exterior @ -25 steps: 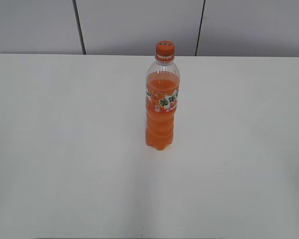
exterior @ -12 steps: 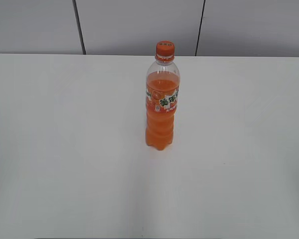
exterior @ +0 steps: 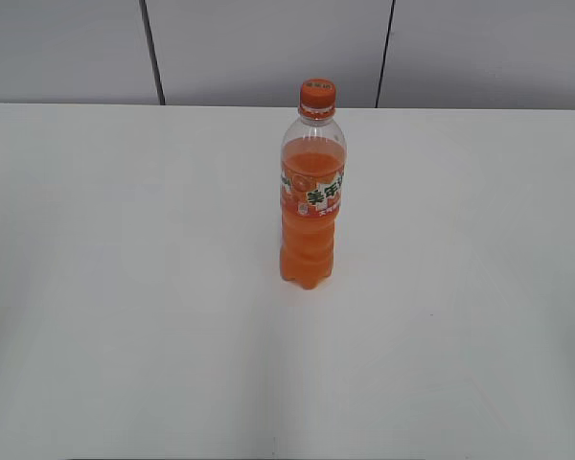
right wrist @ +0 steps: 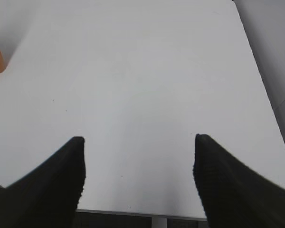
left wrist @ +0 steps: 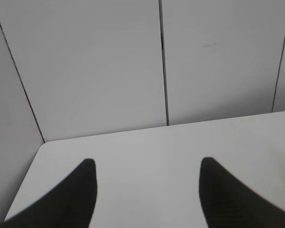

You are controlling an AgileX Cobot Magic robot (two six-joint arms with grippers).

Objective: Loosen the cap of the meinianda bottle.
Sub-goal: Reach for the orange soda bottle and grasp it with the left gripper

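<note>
While meinianda bottle stands upright mid-worktop, cap on top, long axis vertical: right jaws spread wide, left part open, both empty. Right gripper nearer; orange edge at far left of its view. Left gripper faces wall.

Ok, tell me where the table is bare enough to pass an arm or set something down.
Bare white table lies left, right and in front of the meinianda bottle. A broad stretch separates the bottle from the back edge by the wall. Nowhere is crowded; both grippers' jaws hover over bare tabletop.
</note>
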